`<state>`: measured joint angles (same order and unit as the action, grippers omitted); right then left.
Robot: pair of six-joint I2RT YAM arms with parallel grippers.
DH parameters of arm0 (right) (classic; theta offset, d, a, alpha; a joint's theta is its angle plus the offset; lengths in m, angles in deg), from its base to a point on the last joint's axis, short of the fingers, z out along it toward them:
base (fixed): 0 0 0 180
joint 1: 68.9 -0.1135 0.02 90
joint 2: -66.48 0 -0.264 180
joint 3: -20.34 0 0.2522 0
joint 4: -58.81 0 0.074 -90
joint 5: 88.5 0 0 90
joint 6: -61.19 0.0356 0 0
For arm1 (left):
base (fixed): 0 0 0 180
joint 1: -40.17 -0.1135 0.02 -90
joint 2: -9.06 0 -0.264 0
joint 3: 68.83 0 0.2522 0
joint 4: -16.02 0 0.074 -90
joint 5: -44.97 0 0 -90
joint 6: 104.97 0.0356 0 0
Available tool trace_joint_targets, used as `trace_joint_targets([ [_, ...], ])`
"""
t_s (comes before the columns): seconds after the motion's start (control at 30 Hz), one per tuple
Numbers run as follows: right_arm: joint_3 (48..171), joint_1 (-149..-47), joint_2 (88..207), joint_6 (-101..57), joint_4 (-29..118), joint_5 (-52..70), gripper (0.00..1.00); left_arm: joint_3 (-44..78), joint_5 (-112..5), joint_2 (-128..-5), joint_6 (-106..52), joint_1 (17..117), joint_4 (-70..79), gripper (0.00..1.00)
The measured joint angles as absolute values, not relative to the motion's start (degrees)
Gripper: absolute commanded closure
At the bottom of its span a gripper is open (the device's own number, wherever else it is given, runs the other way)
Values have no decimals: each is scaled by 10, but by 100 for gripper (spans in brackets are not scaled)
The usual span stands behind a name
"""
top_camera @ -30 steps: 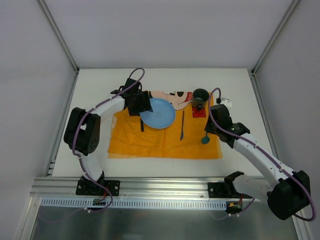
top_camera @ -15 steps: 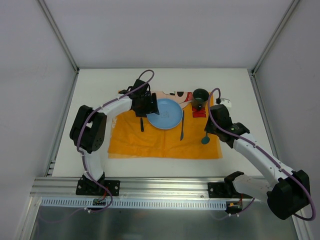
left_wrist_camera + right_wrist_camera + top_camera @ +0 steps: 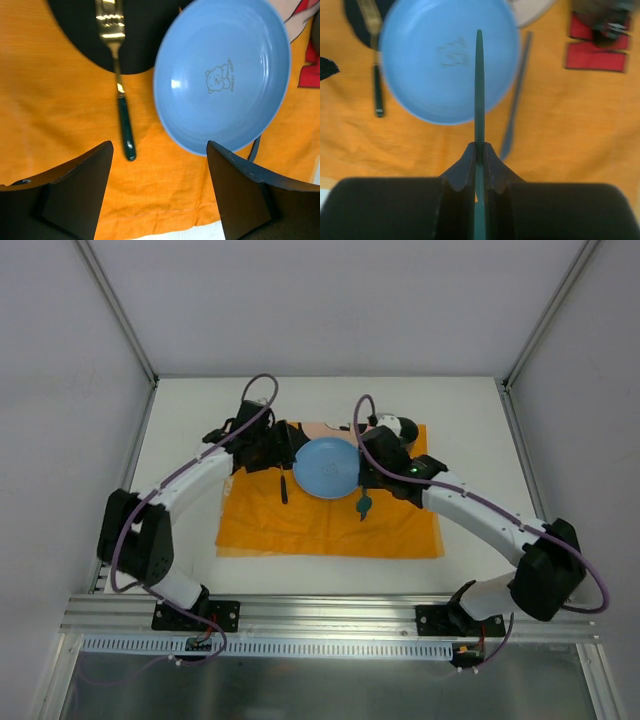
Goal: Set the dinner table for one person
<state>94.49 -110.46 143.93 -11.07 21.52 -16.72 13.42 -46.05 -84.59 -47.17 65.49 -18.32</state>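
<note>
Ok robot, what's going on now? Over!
Left pincer open, near plate. Right pincer shut on green utensil. Dinner table: plate, fork, knife on orange mat. Nothing blocking.

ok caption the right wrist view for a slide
Right tool shut on a teal utensil pointing across the blue plate; fork left, knife right, on the orange mat

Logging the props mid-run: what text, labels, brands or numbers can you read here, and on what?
Blue plate: bear outline with a line of small lettering beside it, too small to read; blurred in the right wrist view.
Orange placemat: cartoon print with red shapes, blurred; no letters legible.
Fork and teal utensil: no markings visible.
Nothing here can be quoted as readable text.
</note>
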Motion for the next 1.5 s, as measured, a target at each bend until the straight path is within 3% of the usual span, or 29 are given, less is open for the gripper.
trace_joint_targets([
  [0.37, 1202, -1185, 1710, -111, 248, -122, 100, 6, -374, -548, -490, 585, -182, 21],
  [0.97, 1484, -1234, 1984, -80, 277, -35, 100, -63, -353, -464, -515, 585, -198, 21],
  [1.2, 1507, -1236, 2014, -65, 284, -45, 100, -67, -345, -455, -515, 585, -202, 21],
  [1.5, 1449, -1236, 2014, -43, 294, -103, 100, -72, -345, -456, -515, 585, -208, 22],
])
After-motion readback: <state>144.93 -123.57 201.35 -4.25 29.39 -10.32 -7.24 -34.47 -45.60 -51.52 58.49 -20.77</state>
